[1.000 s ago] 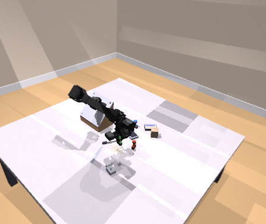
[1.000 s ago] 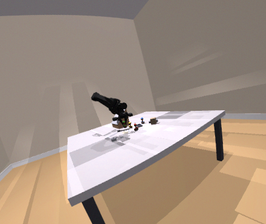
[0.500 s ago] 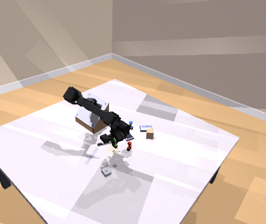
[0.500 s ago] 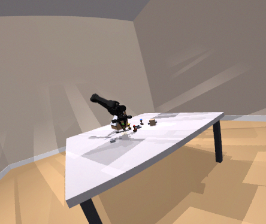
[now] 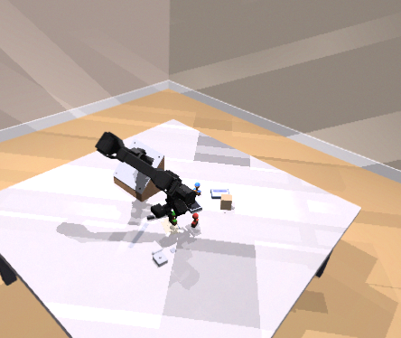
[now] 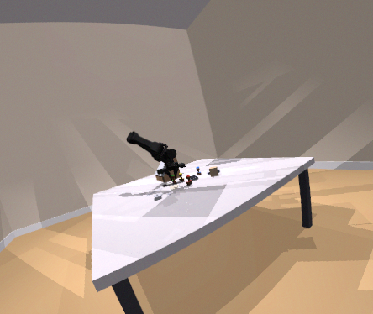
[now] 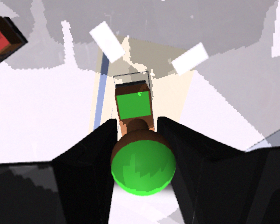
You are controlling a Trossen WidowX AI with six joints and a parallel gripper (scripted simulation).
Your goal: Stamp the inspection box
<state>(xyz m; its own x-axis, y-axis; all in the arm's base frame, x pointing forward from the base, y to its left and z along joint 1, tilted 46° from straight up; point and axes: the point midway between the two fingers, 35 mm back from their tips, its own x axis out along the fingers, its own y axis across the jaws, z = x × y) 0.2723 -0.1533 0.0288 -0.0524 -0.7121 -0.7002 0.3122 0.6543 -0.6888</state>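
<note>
My gripper is shut on the PASS stamp, which has a green ball knob, a brown stem and a green-topped block base. It holds the stamp upright over the cream card. In the wrist view the base covers the near part of the thin-lined inspection box. I cannot tell whether the stamp's face touches the card. A small blue-and-white flat item, possibly the ink pad, lies to the right.
A red-knobbed stamp stands just right of the card and a blue-knobbed stamp behind it. A tan block sits further right. A small grey square lies in front of the card.
</note>
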